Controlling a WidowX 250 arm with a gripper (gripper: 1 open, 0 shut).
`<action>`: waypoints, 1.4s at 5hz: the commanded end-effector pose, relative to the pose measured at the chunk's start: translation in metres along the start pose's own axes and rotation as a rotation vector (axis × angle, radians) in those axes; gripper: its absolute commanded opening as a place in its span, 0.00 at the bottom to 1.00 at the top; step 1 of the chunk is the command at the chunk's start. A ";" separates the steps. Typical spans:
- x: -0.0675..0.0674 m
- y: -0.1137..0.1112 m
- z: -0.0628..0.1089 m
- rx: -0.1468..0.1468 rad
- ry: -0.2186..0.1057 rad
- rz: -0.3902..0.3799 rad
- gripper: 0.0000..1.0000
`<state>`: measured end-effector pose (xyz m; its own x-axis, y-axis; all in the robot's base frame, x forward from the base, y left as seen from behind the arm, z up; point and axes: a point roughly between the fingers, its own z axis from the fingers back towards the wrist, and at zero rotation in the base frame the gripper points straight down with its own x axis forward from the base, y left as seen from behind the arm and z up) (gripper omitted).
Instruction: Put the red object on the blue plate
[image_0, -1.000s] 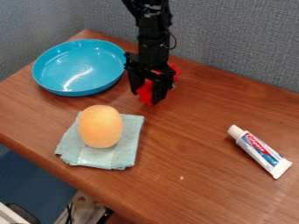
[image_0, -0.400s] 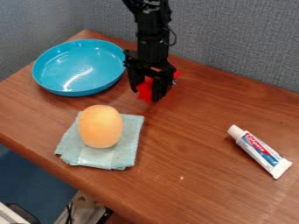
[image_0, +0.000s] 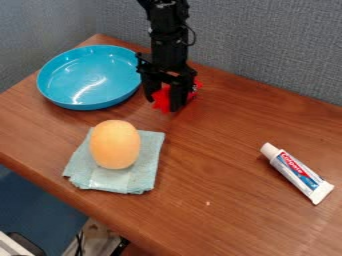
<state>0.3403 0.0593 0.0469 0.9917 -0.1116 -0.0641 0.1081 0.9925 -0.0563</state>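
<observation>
The red object (image_0: 166, 97) is a small bright red block held between the black fingers of my gripper (image_0: 166, 99), which points straight down and is shut on it. It hangs just above the wooden table, a short way to the right of the blue plate (image_0: 88, 78). The plate is a round glossy light-blue dish at the table's back left, with nothing in it. Part of the block is hidden by the fingers.
An orange egg (image_0: 114, 144) rests on a pale blue-green cloth (image_0: 139, 168) near the front edge. A red-and-white toothpaste tube (image_0: 295, 171) lies at the right. A grey wall stands behind the table (image_0: 214, 140).
The gripper with the red block has lifted slightly off the table and shifted a little left toward the plate. Nothing else has moved.
</observation>
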 end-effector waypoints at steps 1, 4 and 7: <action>0.005 0.008 0.041 0.020 -0.117 0.024 0.00; 0.005 0.013 0.048 0.007 -0.135 0.041 0.00; 0.007 0.054 0.069 0.034 -0.174 0.137 0.00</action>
<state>0.3520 0.1100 0.0855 0.9991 0.0273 0.0313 -0.0256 0.9983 -0.0518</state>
